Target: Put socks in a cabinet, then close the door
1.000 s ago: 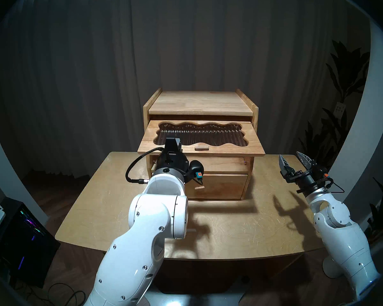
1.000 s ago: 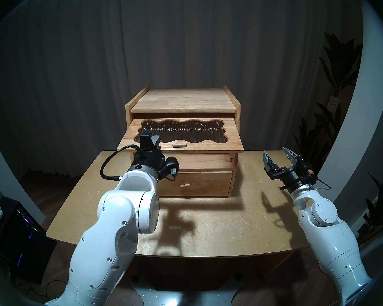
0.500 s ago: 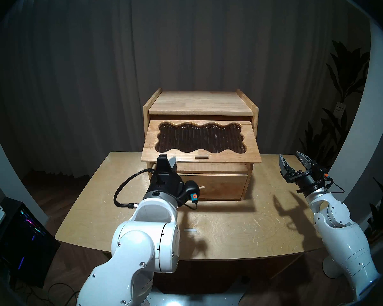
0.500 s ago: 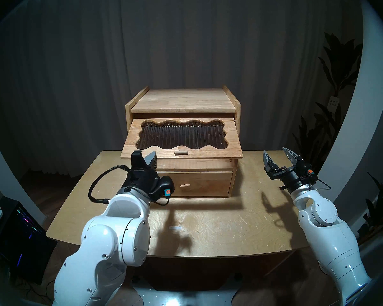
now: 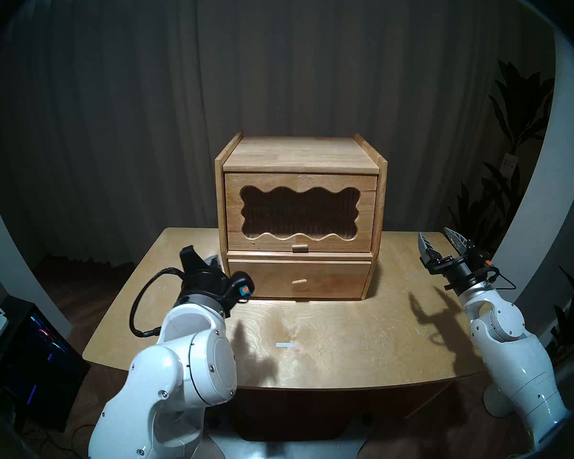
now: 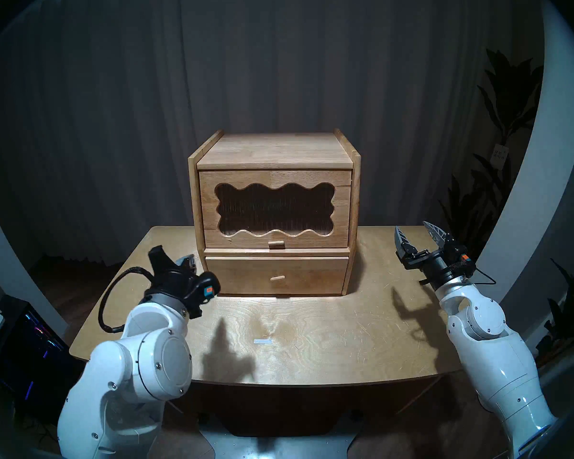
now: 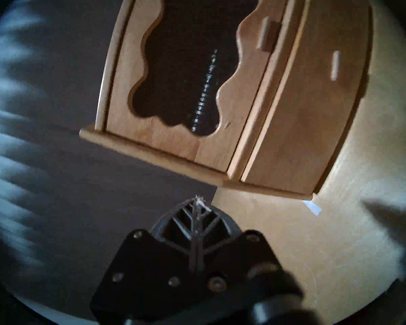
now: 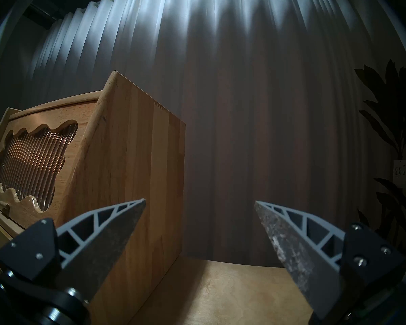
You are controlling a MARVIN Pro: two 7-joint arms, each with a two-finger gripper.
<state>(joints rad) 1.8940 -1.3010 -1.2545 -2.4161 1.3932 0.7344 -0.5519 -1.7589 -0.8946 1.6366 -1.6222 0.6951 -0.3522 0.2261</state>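
The door point(image 5: 300, 213) is sitting flush in the cabinet point(image 5: 300, 216) front, its wavy dark window facing me and its peg handle point(image 5: 300, 247) at the bottom edge, just above the plain drawer point(image 5: 299, 279). The socks are not showing anywhere; through the ribbed pane I cannot make them out, so I am judging they are inside. The closing step looks done. What is left, as I see it, is checking that the panel is lying even with the frame all round, and drawing the near arm clear without brushing the cabinet's left corner.

The left end effector point(image 5: 201, 259) is hanging just left of that corner, well above the tabletop point(image 5: 328, 335), fingers pressed together and holding nothing. The right end effector point(image 5: 443, 241) is sitting well off to the right, fingers spread wide and empty, pointing slightly upward.

The tabletop is pale scuffed plywood with a small white strip of tape point(image 5: 284, 345) near the middle; the arms are throwing sharp shadows across it. Behind, a grey pleated curtain point(image 5: 279, 67) is filling the far wall. A leafy plant point(image 5: 511, 150) is standing at far right, and a dark computer case point(image 5: 30, 355) with coloured lights is glowing on the floor at near left.
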